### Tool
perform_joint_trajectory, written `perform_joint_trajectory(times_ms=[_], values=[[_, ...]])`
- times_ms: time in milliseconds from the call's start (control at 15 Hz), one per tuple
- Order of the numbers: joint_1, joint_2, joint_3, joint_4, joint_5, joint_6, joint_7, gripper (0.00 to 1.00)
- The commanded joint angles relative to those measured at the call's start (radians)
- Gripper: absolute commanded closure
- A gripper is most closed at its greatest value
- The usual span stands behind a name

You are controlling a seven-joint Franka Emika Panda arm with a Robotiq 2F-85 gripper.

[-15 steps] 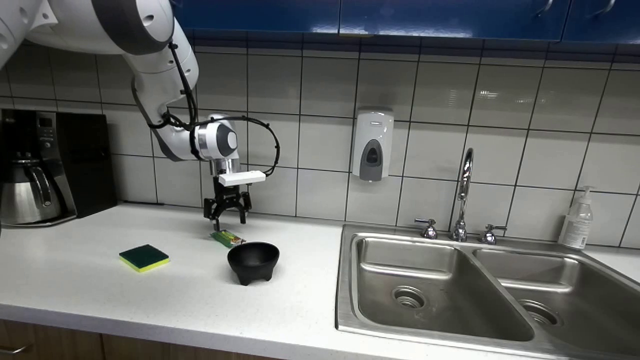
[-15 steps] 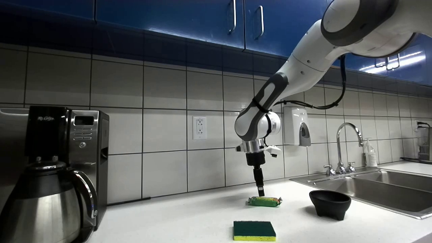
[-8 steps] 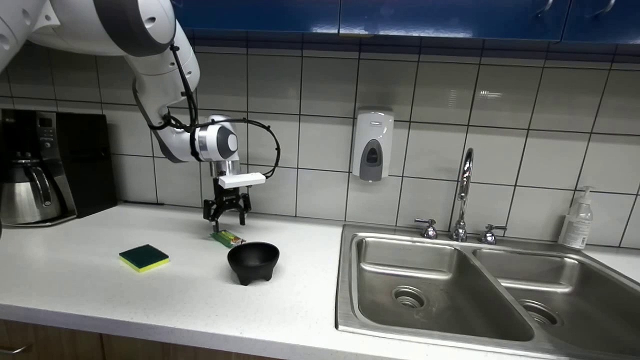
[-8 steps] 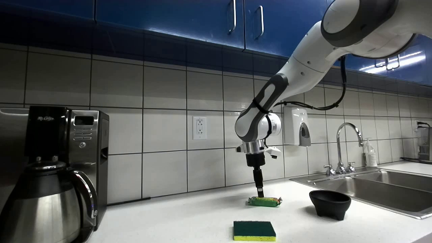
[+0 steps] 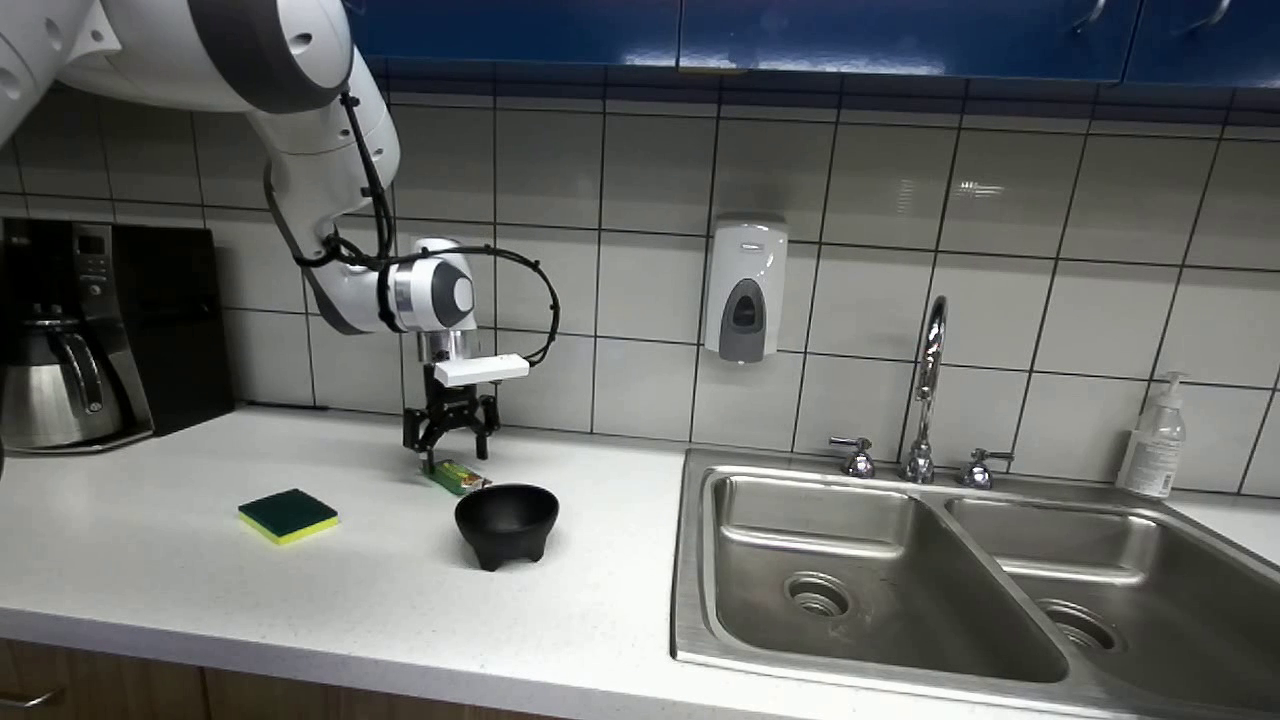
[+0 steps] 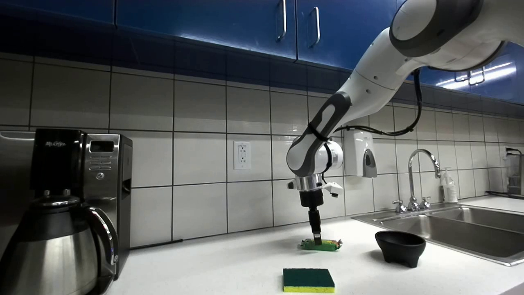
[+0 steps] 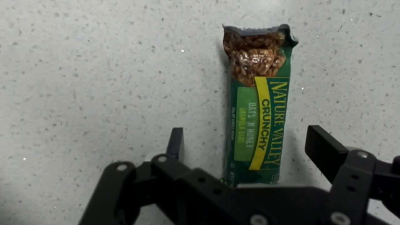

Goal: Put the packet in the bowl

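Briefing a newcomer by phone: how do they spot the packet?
Find the steel sink, on the right in both exterior views. Leftward, past the black bowl, the packet lies by the open pincer. Unlike the square sponge, it is long, slim and printed Nature Valley.

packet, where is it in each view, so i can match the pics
In an exterior view: packet, left of centre, below the middle.
In an exterior view: packet, right of centre, low down.
In the wrist view: packet, right of centre, lengthwise up the picture.
Shared landmark: the gripper, in all three.
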Motion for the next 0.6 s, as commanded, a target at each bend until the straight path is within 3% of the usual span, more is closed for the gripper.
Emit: perform_joint_trajectory(times_ms=[0,533], values=[[-0.024,-0.007,0.017,-0.023,0.008,0.021,0.006,0.00],[-0.026,-0.020,0.014,-0.040,0.009,0.040,0.031,0.00]])
